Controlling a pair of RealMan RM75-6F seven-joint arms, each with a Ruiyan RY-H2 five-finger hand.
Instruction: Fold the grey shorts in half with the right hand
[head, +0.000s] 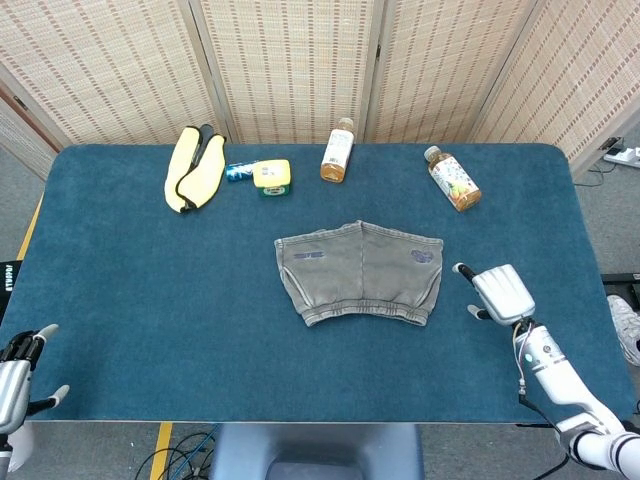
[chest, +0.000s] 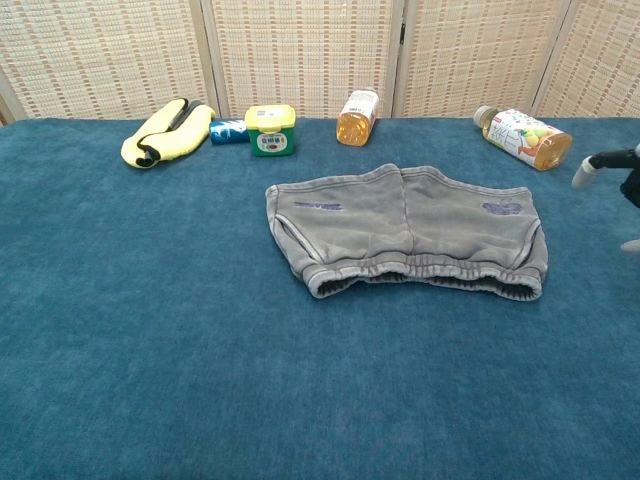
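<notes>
- Two hands show, both holding nothing: the right hand (head: 503, 292) hovers over the blue table (head: 130, 280) just beside the right edge of the grey shorts (head: 358, 272), its fingers apart and released.
- From the chest view only a few fingertips (chest: 583, 176) of that right hand enter at the right border, apart from the cloth.
- Down at the table's near left corner, the left hand (head: 14, 375) hovers, well apart from everything else, with its fingers spread and nothing in them.
- Spread flat and unfolded, the grey shorts lie near the middle of the table, elastic waistband toward the robot and leg openings toward the screens.
- Small dark prints mark each leg of the shorts.
- Along the far edge, from the left: a yellow-and-black cloth item (head: 193, 168), a small blue tube (head: 238, 172) and a yellow-lidded green tub (head: 271, 177) that lie just beside each other.
- Further right lies an amber drink bottle (head: 337, 152), on its side.
- Beyond it a second bottle with a fruit label (head: 452, 179) lies on its side, cap toward the screens.
- Woven folding screens (head: 300, 60) stand behind the table.
</notes>
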